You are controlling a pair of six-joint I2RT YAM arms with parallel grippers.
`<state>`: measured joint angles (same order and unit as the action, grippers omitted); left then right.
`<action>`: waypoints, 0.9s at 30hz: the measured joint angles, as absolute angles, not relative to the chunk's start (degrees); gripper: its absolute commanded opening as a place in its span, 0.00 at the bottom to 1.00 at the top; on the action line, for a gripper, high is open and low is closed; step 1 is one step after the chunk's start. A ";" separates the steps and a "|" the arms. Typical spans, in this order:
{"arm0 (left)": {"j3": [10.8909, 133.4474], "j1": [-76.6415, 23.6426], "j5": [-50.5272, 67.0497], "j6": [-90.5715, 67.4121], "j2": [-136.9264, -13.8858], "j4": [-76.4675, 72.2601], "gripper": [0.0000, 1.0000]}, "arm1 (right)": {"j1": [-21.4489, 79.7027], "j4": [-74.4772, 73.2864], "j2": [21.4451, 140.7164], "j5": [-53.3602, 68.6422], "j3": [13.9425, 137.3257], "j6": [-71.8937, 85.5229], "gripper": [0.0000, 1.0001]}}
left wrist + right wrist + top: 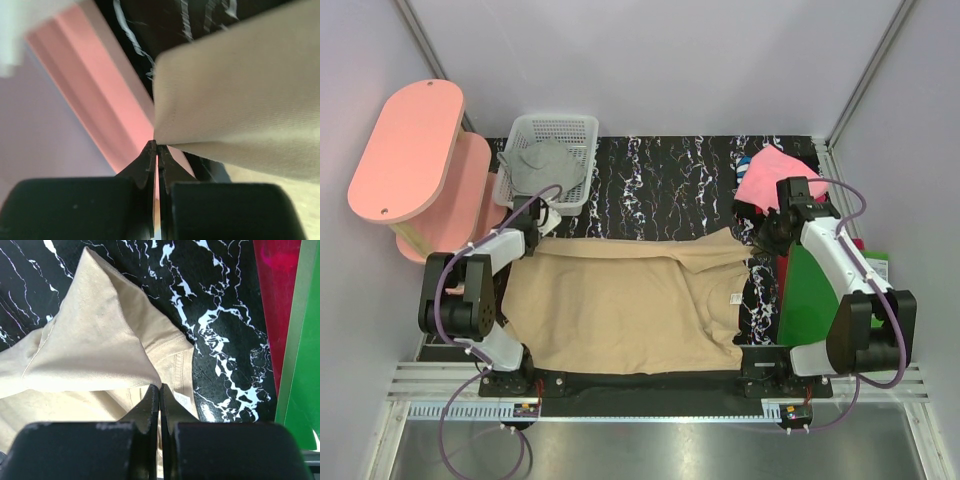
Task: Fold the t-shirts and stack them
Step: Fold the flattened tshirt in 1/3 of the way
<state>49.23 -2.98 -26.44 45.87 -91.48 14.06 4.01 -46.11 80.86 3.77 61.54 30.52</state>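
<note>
Left tool (156, 146) pressed together, pinching a corner of the tan t-shirt (240, 95) at its far-left edge; right tool (160, 388) likewise clamped tight on a raised fold of it at the far-right side. The tan t-shirt lies spread across the tabletop (660, 180) between the two arms, reaching the near edge. Grey t-shirt (542, 165) sits in the white basket (578, 128) far left, pink t-shirt (765, 178) far right, just beyond the right tool.
</note>
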 measured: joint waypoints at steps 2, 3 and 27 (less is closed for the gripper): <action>47.72 -2.98 -26.15 45.87 -91.09 14.02 0.00 | 4.03 -46.13 80.05 3.79 60.99 30.70 0.00; 47.20 -2.98 -26.11 45.87 -90.94 13.98 0.00 | 4.03 -46.15 79.77 3.79 60.90 30.74 0.00; 37.32 -2.76 -25.12 46.22 -82.41 15.90 0.57 | 5.23 -46.37 78.50 5.10 54.19 32.23 0.70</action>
<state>37.32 -2.76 -25.12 46.22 -82.41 15.90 5.23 -46.37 78.50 5.10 54.19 32.23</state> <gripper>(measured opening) 0.549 0.682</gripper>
